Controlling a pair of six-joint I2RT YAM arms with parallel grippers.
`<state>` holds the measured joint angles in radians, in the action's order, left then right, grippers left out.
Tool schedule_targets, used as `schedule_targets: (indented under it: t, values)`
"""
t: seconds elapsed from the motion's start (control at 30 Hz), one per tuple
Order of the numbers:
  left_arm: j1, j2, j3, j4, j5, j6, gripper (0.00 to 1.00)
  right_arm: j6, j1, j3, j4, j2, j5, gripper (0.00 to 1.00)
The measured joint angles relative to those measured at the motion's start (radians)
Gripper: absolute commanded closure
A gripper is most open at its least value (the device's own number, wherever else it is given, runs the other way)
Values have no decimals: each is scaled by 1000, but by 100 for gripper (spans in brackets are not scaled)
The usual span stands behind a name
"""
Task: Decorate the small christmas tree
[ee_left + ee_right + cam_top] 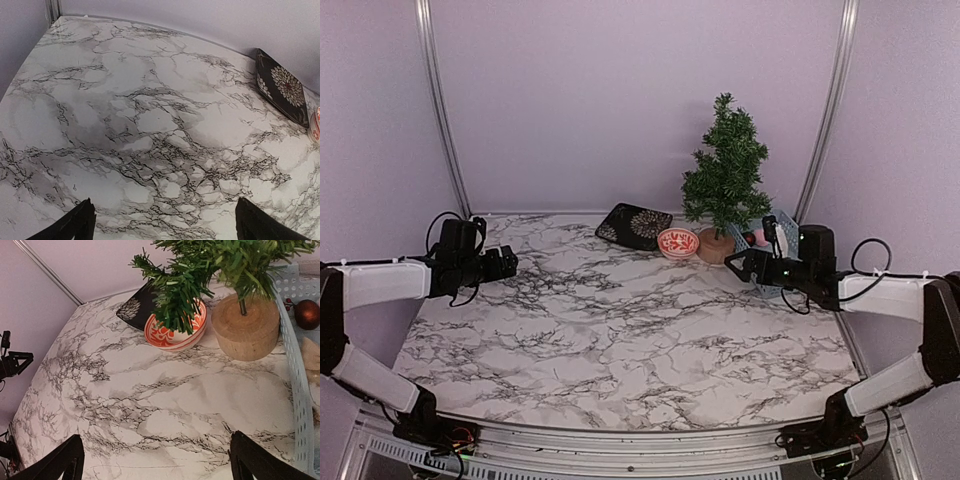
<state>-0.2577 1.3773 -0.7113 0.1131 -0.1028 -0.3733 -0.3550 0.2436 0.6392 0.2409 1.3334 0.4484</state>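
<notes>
At the 1 o'clock corner of the marble table (620,340) stands the small christmas tree (725,165), upright on its round wooden base (245,327). No ornament shows on the branches in view. A red-patterned bowl (175,332) sits just beside the base at its 9 o'clock, partly under a low branch. A dark floral plate (633,225) lies beyond the bowl, near the table's 12 o'clock edge. At the base's 3 o'clock is a light blue perforated basket (290,355) holding a dark red bauble (306,314); I cannot make out its other contents.

My right gripper (155,460) hovers near the tree at about its 5 o'clock, jaws spread wide and holding nothing. My left gripper (505,262) hangs over the table's 9 o'clock side, well apart from the tree, likewise wide open and empty.

I judge the task to be at its opening step, with no ornament picked up yet. The next move, as I read it, calls for my right gripper to turn toward 3 o'clock, reach into the basket and close on the bauble. It must clear the basket wall and the low branches on the way.
</notes>
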Motion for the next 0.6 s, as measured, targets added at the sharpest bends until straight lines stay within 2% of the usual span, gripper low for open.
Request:
schedule_targets:
  t: [0.3, 0.6]
  values:
    - [-5, 45, -35, 25, -11, -89, 1, 27, 14, 51, 63, 63, -9, 2]
    - [-6, 49, -47, 48, -12, -118, 1, -20, 19, 231, 118, 296, -19, 29]
